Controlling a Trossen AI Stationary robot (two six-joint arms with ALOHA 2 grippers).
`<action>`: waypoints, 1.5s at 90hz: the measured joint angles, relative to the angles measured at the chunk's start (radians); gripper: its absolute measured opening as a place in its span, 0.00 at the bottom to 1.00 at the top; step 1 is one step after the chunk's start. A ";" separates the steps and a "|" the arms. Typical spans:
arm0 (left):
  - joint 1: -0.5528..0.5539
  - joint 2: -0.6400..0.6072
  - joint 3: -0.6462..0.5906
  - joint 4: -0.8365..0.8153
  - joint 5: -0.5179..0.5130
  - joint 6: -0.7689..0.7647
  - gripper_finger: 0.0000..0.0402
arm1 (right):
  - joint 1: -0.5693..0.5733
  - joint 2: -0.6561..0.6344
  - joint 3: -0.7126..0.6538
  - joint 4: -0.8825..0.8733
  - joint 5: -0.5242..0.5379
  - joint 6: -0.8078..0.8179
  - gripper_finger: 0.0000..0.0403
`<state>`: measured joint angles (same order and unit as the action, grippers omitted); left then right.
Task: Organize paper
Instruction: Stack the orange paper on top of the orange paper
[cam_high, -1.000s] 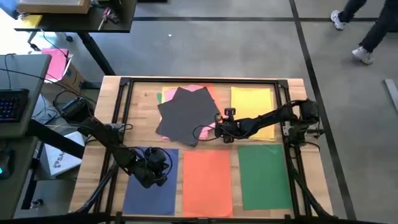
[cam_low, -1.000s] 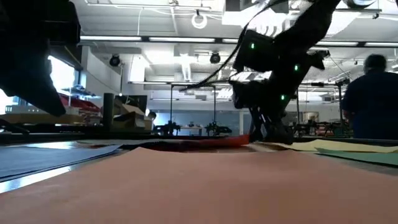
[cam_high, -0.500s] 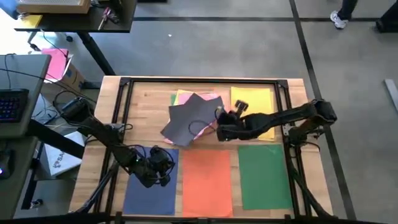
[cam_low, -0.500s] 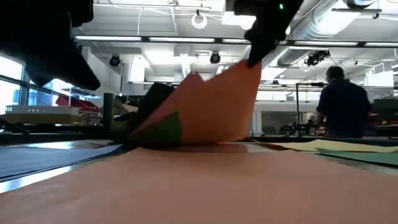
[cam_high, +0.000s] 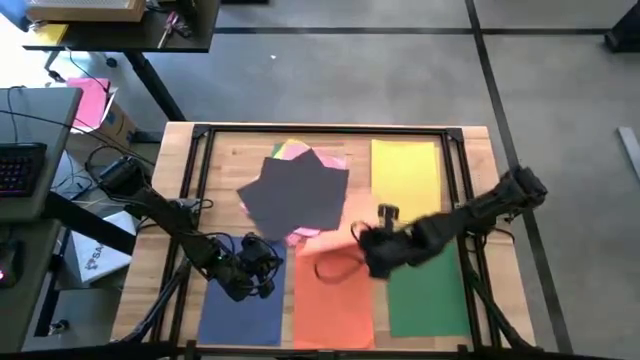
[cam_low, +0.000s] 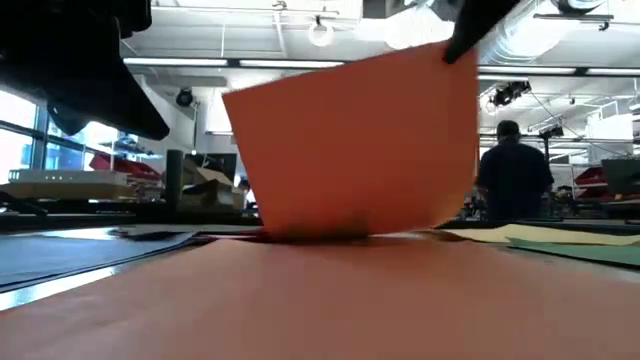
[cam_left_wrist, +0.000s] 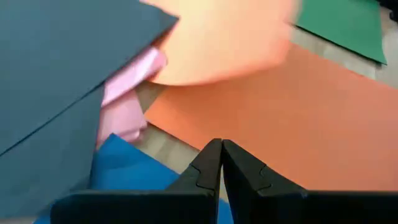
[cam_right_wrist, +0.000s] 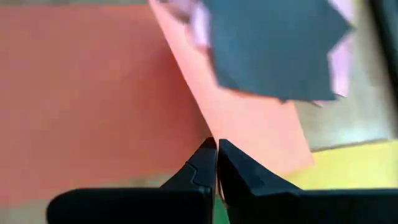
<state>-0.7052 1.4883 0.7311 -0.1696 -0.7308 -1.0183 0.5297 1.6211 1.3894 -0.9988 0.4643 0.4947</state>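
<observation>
Since a second ago the right gripper (cam_high: 372, 247) has come away from the mixed pile at the table's far middle toward the near side, dragging an orange sheet (cam_low: 355, 140) out from under the dark grey sheet (cam_high: 295, 192), which has shifted with it.

At the left, the left gripper (cam_high: 262, 262) waits over the blue sheet (cam_high: 240, 305), its fingers pressed together on nothing. Beside it the pile remains: dark grey on top, with pink (cam_high: 302, 233), yellow and green edges showing beneath. Next lies the flat orange sheet (cam_high: 333, 300), and above it the pulled one hangs bowed, its far edge trailing near the pile. The right gripper's fingers pinch that sheet's corner. Further right sit the yellow sheet (cam_high: 405, 170) and the green sheet (cam_high: 425, 285).

The step looks like stacking orange on orange. To do it well, the held sheet likely needs its trailing edge clear of the pile, then lowering square over the flat one, so that it lies without curling or skewing.
</observation>
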 joint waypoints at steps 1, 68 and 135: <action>0.000 0.000 0.000 0.000 -0.001 0.000 0.00 | 0.010 0.000 -0.003 0.007 -0.001 0.003 0.00; -0.002 0.000 0.000 0.065 0.073 -0.016 0.00 | 0.384 0.288 -0.116 0.633 0.028 -0.139 0.00; 0.102 0.145 -0.001 0.223 0.348 0.052 0.00 | 0.350 0.305 -0.095 0.428 -0.090 -0.510 0.00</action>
<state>-0.6033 1.6329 0.7300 0.0534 -0.3832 -0.9659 0.8800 1.9263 1.2945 -0.5706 0.3739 -0.0149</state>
